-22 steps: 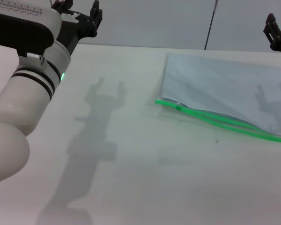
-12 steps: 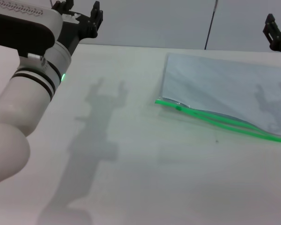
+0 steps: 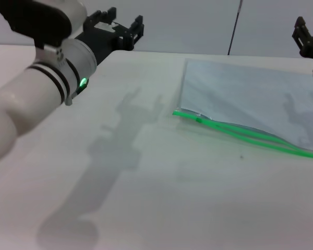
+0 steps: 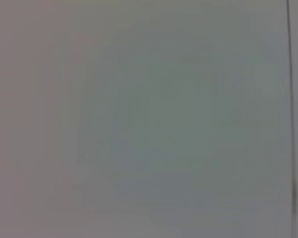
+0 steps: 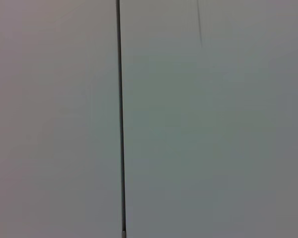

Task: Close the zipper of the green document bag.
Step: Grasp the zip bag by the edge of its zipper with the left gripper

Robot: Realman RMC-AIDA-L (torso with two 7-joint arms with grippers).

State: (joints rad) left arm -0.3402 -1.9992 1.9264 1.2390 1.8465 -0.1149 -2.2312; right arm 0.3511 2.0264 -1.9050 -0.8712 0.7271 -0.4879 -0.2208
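**Left arm over the far table edge, pouch lay unzipped on the right**

On the left, the white arm with black bands reached across the pale table (image 3: 146,198), its black left gripper (image 3: 126,27) held above the far edge with its fingers spread apart and nothing between them. It hung well apart from the bag, throwing a long shadow across the tabletop beneath it.

Moving right, the large flat translucent pale blue-grey document bag (image 3: 245,96) lay flat on the table's right side. Along its near long edge ran the thin bright green plastic zipper (image 3: 250,136), its two strips parted for most of their length, joining only near the right end and near the left end where the tiny green slider tab (image 3: 199,119) sat.

At the far right, the black right gripper (image 3: 308,39) hovered above the bag's far corner, cut by the frame edge; whether its fingers were apart, I couldn't tell. Both wrist cameras showed only blank grey wall.
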